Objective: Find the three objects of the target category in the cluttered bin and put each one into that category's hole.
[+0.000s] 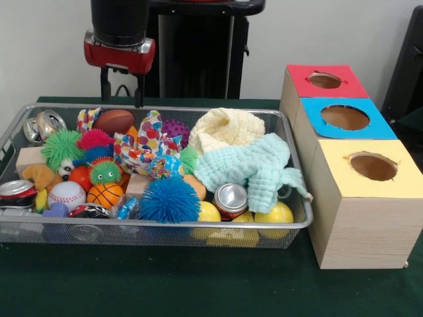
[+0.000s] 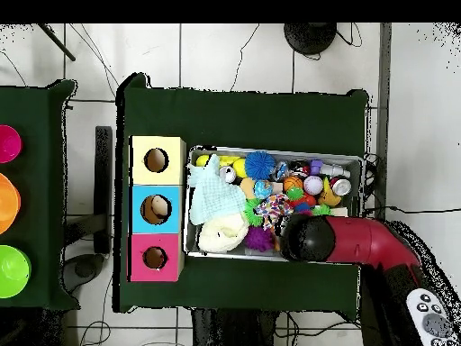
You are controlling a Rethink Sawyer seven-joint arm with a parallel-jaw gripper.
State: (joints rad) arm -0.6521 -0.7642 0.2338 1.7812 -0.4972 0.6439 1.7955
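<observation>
The silver wire-mesh bin sits on the green table, full of mixed things. It holds a brown football, a baseball, a small basketball, a blue spiky ball, a green fuzzy ball, a can, a mint cloth and a cream cloth. My gripper hangs open and empty above the bin's far left corner, just over the football. In the overhead view the arm's head hides the gripper over the bin.
Three wooden boxes with holed tops stand in a row right of the bin: red, blue and yellow. A crushed can and yellow balls lie along the bin's near side. Coloured discs sit on a second table.
</observation>
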